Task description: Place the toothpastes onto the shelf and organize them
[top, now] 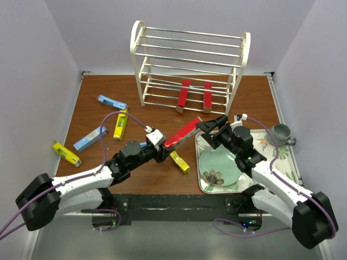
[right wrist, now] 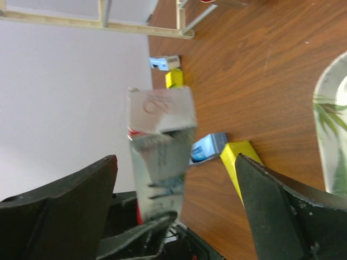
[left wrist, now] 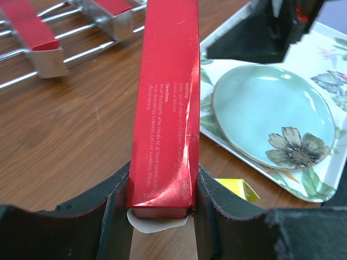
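A red toothpaste box [top: 181, 134] hangs over the table centre, and my left gripper [top: 161, 149] is shut on its near end. The left wrist view shows that box [left wrist: 165, 108] squeezed between both fingers [left wrist: 116, 206]. My right gripper [top: 209, 125] stands open at the box's far end. In the right wrist view its jaws are wide apart on either side of the box end [right wrist: 160, 119], clear of it. The white shelf [top: 190, 59] stands at the back with two red boxes [top: 184, 93] on its lowest rungs. Yellow boxes [top: 120, 124] and blue boxes [top: 90, 138] lie on the table at left.
A floral tray [top: 287, 162] with a pale green plate [top: 217, 162] sits at the right under my right arm, and a grey cup [top: 282, 132] stands at its far corner. One yellow box [top: 180, 162] lies just left of the tray. White walls close in on three sides.
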{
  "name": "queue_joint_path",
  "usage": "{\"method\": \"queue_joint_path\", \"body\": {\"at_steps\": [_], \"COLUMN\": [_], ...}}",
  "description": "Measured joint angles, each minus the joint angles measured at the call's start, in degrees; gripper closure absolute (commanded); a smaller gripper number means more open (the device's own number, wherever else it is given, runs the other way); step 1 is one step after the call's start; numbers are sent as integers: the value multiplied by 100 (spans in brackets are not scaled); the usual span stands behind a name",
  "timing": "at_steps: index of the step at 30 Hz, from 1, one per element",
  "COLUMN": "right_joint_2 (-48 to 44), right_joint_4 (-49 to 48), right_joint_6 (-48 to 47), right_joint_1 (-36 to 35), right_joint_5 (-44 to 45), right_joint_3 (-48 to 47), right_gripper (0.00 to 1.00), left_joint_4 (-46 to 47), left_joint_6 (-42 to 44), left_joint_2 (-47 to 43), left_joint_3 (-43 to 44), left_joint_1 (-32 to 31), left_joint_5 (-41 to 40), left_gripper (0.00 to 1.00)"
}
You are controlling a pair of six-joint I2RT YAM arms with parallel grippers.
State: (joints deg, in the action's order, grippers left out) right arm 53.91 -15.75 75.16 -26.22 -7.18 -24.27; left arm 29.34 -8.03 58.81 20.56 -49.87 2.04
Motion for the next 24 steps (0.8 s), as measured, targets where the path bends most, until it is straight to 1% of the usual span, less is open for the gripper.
{"method": "queue_joint_path", "body": {"at_steps": [5, 8, 15, 17, 20, 24], "right_joint_2": [-111, -249, -623, -723, -866, -1005], "right_joint_4": [612, 1012, 1886, 2085, 2330, 2625], "right_joint_6": [-542, -981, -1941, -2170, -2468, -2815], "right_joint_1": [4, 4, 4, 4, 4, 9], "right_joint_5": [42, 153, 522, 636, 778, 918], "right_joint_3": [-236, -474, -964, -1040, -1095, -1165], "right_gripper": [2, 2, 2, 1, 1, 2], "left_joint_4": [-461, -824, -1445, -1526, -1473, -1145], "left_joint_6": [-173, -315, -490, -487, -483, -468], "left_joint_2": [-332, -487, -426, -197, 487, 1366], "left_joint_3": [0, 0, 2, 94, 411, 868], "left_joint_1": [15, 133, 1032, 1333, 1805, 2164], "left_joint_5": [-855, -1335, -1810, -1755, -1582, -1394], "left_gripper": [82, 82, 82, 82, 82, 82]}}
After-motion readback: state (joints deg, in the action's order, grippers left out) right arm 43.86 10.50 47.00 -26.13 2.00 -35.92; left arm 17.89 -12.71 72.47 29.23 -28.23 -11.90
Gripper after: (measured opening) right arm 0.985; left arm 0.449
